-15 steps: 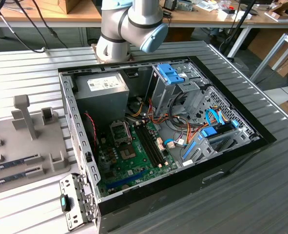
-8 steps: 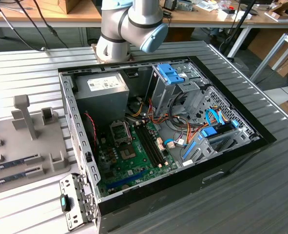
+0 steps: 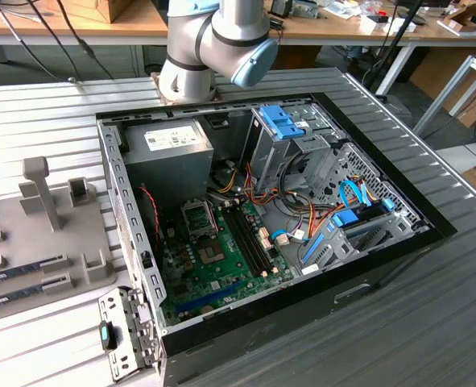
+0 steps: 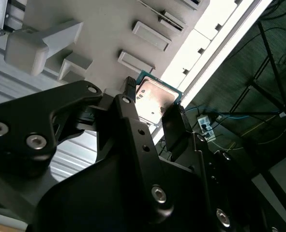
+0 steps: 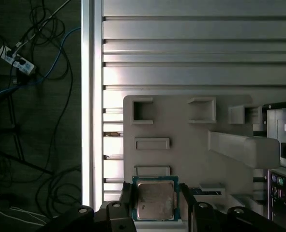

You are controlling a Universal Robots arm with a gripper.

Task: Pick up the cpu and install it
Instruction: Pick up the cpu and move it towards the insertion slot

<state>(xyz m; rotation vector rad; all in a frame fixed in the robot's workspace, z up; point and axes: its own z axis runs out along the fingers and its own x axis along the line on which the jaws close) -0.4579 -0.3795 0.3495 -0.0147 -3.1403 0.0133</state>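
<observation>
Over the grey tray [image 5: 191, 154], hand [image 5: 156, 195] clamped on cpu [image 5: 155, 202] edges, lid markings unreadable

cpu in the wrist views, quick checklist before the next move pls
1. cpu sits between the fingers of the gripper in both wrist views: ok
2. Fingers meet opposite edges of the cpu: ok
3. Metal top faces up, chip square in the grip: ok
4. cpu lifted clear of the grey holder tray: ok
5. Computer case open from above: ok
6. Socket frame on the motherboard open and empty: ok
</observation>
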